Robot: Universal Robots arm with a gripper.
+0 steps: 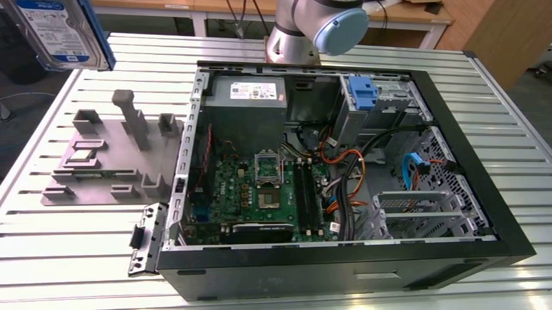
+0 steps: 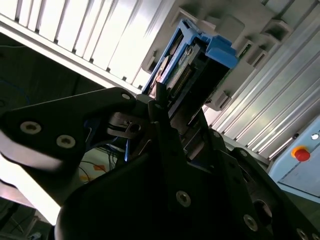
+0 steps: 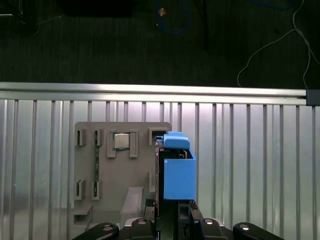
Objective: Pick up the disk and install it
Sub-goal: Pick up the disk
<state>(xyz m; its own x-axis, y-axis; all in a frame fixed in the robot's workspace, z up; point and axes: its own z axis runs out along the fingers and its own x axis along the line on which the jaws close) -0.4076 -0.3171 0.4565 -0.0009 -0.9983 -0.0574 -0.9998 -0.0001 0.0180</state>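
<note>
While the claw (image 3: 170, 209) is clamped on one end of it, the disk (image 3: 175, 170) hangs edge-on above the counter (image 3: 240, 160), a flat silver slab framed in smooth blue plastic. In the exterior view its white-and-blue label shows in the upper corner on the exterior view's left. Under it lies a grey moulded fixture plate (image 1: 103, 155) with upright posts and slots. The counter is ribbed aluminium slats. Towards the exterior view's right, an open black computer case (image 1: 483, 161) lies on its side, showing a green motherboard (image 1: 258, 194), a grey power-supply box (image 1: 245, 93) and tangled cables. Beyond the counter's edge is dark floor (image 3: 100, 45).
</note>
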